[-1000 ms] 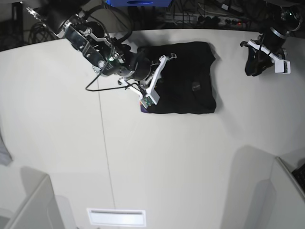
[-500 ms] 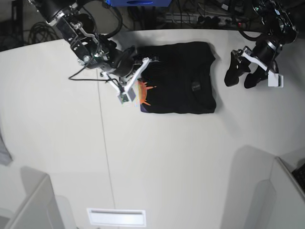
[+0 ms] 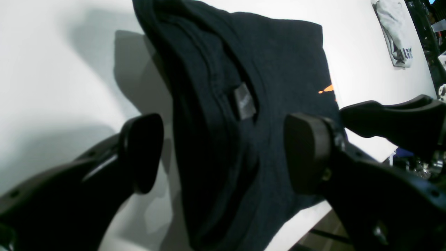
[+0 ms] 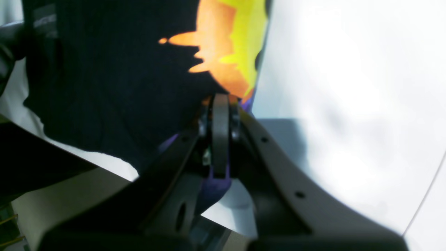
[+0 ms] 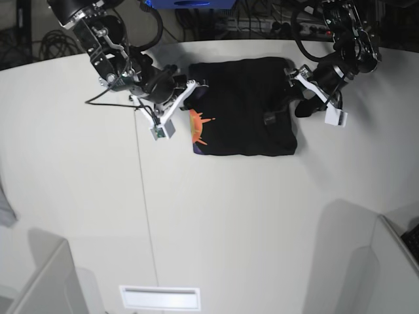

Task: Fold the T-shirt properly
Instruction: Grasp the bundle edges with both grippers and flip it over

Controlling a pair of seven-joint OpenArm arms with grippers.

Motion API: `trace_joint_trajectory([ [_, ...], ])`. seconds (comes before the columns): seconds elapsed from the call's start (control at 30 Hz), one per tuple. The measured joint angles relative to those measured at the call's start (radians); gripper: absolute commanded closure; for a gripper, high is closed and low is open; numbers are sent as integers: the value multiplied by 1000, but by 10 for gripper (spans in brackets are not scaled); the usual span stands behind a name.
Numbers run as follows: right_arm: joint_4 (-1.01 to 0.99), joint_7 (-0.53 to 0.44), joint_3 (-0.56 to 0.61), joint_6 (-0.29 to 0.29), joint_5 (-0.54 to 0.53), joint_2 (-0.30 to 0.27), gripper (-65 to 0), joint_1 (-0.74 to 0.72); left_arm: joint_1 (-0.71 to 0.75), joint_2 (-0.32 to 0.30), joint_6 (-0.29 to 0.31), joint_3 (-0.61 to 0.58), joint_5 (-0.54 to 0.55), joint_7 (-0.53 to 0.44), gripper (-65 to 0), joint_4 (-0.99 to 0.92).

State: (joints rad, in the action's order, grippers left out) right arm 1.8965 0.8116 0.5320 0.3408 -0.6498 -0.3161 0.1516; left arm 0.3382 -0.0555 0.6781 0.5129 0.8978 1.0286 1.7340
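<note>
Shirt first: the T-shirt (image 5: 245, 108) lies folded into a rough rectangle on the white table (image 5: 196, 222), near its far edge. My left gripper (image 3: 223, 153) hangs over the shirt's collar side with its jaws spread wide, the neck label (image 3: 244, 103) showing between the two pads (image 3: 306, 157) (nothing held that I can see). My right gripper (image 4: 220, 104) sits at the opposite edge, jaws pressed together right against the orange sun print (image 4: 223, 45); purple cloth shows at the jaws, so it looks pinched there. Compared with a second ago, the left arm has come in from the table's corner to the shirt, and the right arm has drawn back, uncovering the print.
</note>
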Motion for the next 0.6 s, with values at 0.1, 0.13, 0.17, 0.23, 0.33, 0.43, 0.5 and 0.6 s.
trace_joint_trajectory([
  [0.1, 0, 0, -4, 0, 0, 0, 0, 5, -17, 4, 0, -7, -3, 0, -517, -6],
  [0.13, 2, 0, -4, 0, 0, 0, 0, 4, -23, 3, -22, -16, -2, -5, -517, -20],
  [0.17, 9, 0, -4, 0, 1, 0, 0, 5, -29, 1, -37, -23, 0, -14, -517, -41],
  [0.23, 36, -1, -4, 0, 1, 0, 0, 4, -48, 3, -77, -30, -4, -11, -517, -96],
  [0.33, 69, -4, -5, 0, 0, 0, 0, 4, -55, 2, -83, -30, 10, -23, -517, -159],
  [0.43, 69, 0, -5, 0, 0, 0, 0, 4, -61, 0, -83, -29, 6, -23, -513, -170],
  [0.5, 69, 0, -5, 0, 0, 0, 0, 4, -70, 0, -81, -29, -46, -23, -462, -170],
  [0.6, 69, 0, -5, 0, 0, 0, 0, 4, -77, 0, -76, -30, -125, -30, -288, -168],
])
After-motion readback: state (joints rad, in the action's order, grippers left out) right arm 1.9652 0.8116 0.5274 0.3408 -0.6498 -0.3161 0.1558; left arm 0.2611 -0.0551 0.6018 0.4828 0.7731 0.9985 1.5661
